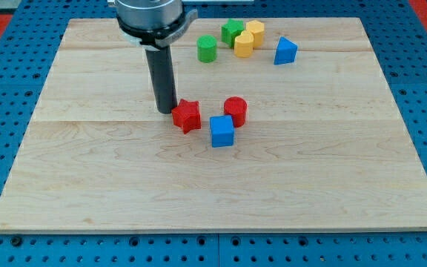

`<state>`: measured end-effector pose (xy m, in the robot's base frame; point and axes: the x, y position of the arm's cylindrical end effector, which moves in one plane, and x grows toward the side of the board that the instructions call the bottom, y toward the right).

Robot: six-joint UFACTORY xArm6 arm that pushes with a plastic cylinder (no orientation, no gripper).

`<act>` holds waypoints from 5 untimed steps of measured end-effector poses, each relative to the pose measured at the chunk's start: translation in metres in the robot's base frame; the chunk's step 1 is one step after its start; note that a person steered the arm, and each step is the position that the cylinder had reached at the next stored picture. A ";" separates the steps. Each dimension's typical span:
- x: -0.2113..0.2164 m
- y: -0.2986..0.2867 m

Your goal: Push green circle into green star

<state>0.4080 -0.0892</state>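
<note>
Resting my tip (166,111) beside red star (187,116), mid-board.

Pale wood board (87,185), green circle (207,49), green star (232,31), red star (187,116).

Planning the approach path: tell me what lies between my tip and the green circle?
Only bare wooden board separates my tip and the green circle in the camera view.

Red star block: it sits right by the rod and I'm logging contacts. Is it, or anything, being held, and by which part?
Nothing is held. My tip rests on the board just to the view's left of the red star, close to or touching its side.
</note>
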 end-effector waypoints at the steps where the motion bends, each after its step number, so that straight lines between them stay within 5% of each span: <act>1: -0.036 0.010; 3: -0.099 0.023; 5: -0.118 0.088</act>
<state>0.2896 -0.0016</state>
